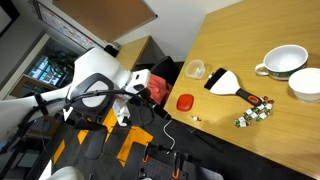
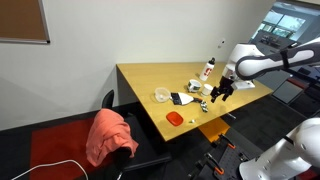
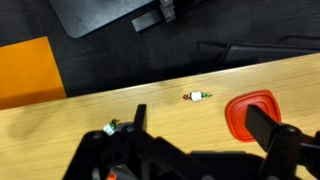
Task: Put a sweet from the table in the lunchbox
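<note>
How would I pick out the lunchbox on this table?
Start at the wooden table. Near its edge, past the flat red oval, stands the lunchbox. It is a small see-through yellowish tub with rounded corners, smaller than the two white bowls and not flat like the red oval.

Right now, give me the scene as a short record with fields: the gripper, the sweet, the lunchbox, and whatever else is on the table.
gripper: open, holding nothing, above the table near its edge
sweet: lying on the wood beside the red oval thing, not touching it
lunchbox: upright on the table, apart from the sweet; contents too small to tell
other items: two white bowls, bunch of sweets
progress: sweet not yet picked up
</note>
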Motion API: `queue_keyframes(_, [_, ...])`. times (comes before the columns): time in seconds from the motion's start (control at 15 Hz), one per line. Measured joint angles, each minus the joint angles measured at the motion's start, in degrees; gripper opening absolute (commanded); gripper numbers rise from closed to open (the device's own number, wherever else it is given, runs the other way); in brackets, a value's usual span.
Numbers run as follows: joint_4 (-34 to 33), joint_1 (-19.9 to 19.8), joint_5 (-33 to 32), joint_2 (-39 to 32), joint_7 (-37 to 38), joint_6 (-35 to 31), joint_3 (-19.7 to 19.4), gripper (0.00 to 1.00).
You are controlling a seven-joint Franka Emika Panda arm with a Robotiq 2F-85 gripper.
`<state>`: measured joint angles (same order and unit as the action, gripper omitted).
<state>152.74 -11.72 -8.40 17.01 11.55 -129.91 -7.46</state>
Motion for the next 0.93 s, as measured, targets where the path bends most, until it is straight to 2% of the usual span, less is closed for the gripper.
queue_keyframes(0.4, [0.0,-0.5,0.5,-12.0,3.1,-14.2,-0.9,1.00])
queue_keyframes(0.93, [-0.6,0.4,0.9,-25.3,12.7,-27.7,-1.9,1.00])
